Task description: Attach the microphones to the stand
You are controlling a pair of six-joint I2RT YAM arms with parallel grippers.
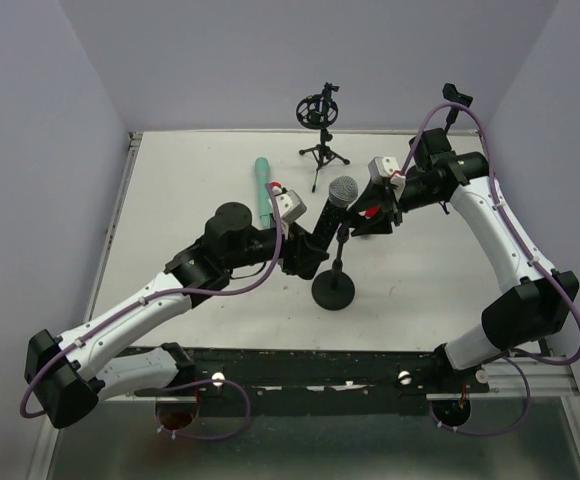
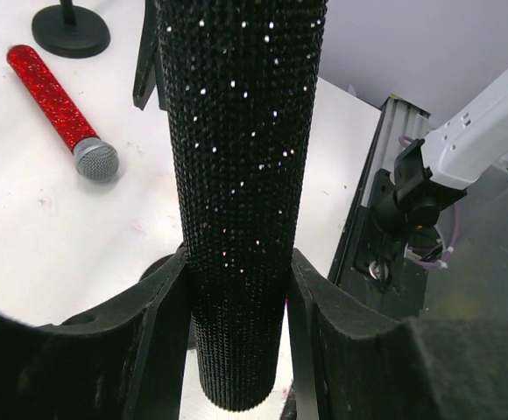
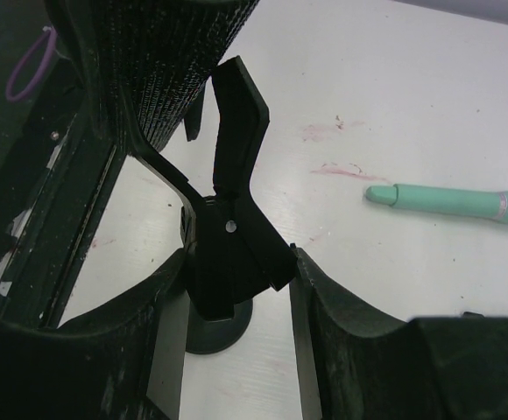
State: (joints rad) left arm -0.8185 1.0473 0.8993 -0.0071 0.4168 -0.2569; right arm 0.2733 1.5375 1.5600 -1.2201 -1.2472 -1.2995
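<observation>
**Top view.** The left gripper [image 1: 308,248] holds a black microphone [image 1: 332,212], a stick with a studded barrel and a silver mesh head. It is tilted head-up over a black stand [image 1: 333,290] with a round weighted base. The right gripper [image 1: 368,214] reaches in from the opposite side, at the top of that stand's post. A teal-green microphone [image 1: 261,190], one colour all over, lies flat on the white table [image 1: 190,170], well apart from the stand. At the far edge a small black tripod stand [image 1: 322,115] with a ring mount carries no microphone.

**Left wrist view.** The left gripper's fingers [image 2: 162,332] are clenched on the black microphone's barrel near its lower end, one pad on each side. Beyond it a red microphone [image 2: 54,96], with a glittery barrel and a silver mesh head, lies loose on the table near a round stand base.

**Right wrist view.** The right gripper's fingers [image 3: 320,332] are closed around the lower body of the black plastic clip [image 3: 232,236] that tops the stand, apparently bracing it. The clip's two prongs point up and apart. The black barrel sits at the upper left, against the outside of the near prong. As far as this view shows, it is not down between the prongs.

**Progress.** By my reading, no microphone is attached yet. The first one is at the clip but not seated. It has to be pressed in between the prongs and let go, and after that the red and teal-green ones on the table both remain to be done.
</observation>
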